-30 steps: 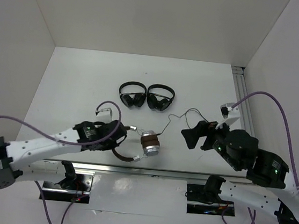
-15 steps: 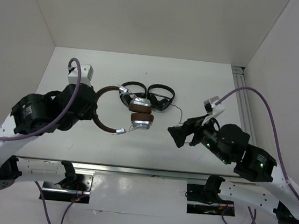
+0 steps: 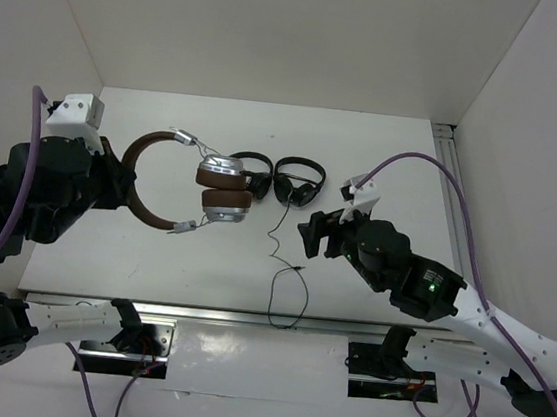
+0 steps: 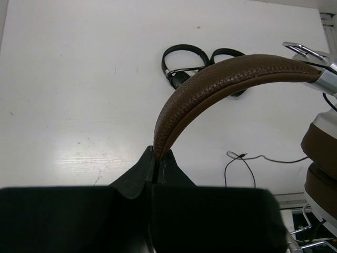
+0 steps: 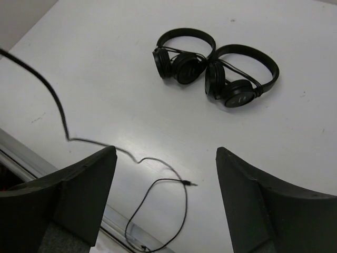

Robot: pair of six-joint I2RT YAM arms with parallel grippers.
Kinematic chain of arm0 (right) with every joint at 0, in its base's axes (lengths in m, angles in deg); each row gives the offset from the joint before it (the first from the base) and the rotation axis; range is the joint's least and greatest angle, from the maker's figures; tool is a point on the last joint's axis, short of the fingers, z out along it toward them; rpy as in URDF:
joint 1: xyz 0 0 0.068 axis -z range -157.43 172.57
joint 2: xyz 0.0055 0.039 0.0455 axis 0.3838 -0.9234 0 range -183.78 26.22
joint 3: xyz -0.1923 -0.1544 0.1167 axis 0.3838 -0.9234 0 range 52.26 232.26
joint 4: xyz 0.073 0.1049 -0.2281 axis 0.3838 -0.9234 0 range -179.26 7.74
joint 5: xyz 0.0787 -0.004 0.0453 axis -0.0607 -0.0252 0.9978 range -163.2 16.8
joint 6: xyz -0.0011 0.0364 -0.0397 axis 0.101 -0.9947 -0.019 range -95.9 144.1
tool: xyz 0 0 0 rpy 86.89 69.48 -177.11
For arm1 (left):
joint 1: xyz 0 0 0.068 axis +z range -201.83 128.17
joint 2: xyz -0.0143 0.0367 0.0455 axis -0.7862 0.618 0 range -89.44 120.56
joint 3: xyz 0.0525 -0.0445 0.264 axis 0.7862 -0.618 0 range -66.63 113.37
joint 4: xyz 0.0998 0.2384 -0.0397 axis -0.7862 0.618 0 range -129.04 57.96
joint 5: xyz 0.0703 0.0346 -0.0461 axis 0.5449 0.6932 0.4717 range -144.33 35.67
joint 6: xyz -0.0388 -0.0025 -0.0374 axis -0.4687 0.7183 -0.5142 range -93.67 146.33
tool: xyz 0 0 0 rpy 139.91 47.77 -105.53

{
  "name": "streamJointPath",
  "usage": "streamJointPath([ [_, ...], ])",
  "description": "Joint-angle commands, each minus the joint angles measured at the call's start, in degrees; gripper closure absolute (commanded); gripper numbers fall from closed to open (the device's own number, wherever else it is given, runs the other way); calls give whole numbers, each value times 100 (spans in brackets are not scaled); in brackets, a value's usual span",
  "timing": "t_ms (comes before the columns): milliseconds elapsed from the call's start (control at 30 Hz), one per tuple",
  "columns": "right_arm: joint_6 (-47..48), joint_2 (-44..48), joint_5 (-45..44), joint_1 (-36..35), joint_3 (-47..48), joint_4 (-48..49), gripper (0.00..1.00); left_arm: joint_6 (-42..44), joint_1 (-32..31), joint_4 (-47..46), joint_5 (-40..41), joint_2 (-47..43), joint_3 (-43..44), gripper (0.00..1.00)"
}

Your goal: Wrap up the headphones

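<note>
The headphones hang in the air above the table's left half, with silver-and-brown earcups and a brown headband. My left gripper is shut on the headband's middle, also visible from above. The thin black cable drops from the earcups to the table and ends in a loop with its plug near the front edge. My right gripper hovers open above that loop with nothing between its fingers; from above it sits right of the cable.
Two small all-black headphones lie side by side at the middle back of the table, seen from above just right of the raised earcups. A metal rail runs along the front edge, where the cable loop reaches.
My left arm has lifted the headphones off the table, up and to the left, so the cable now hangs down. My right arm has moved left over the cable loop, its jaws slightly narrower.
</note>
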Motion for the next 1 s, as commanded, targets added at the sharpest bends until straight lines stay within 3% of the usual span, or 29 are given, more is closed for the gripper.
streamJointPath([
  [0, 256, 177, -180, -38, -117, 824, 18, 202, 164, -222, -110, -24, 153, 100],
  [100, 318, 178, 93, -38, -327, 1018, 18, 203, 226, -222, -162, -86, 205, 100],
  [433, 783, 538, 2324, -38, -942, 1870, 20, 308, 279, -222, -268, -86, 259, 100],
  [700, 784, 179, 2229, -38, -1118, 2300, 20, 255, 279, -222, -513, -33, 311, 100],
  [967, 889, -208, 2229, -38, -1347, 3003, 37, 203, 279, -222, -567, 20, 311, 100],
])
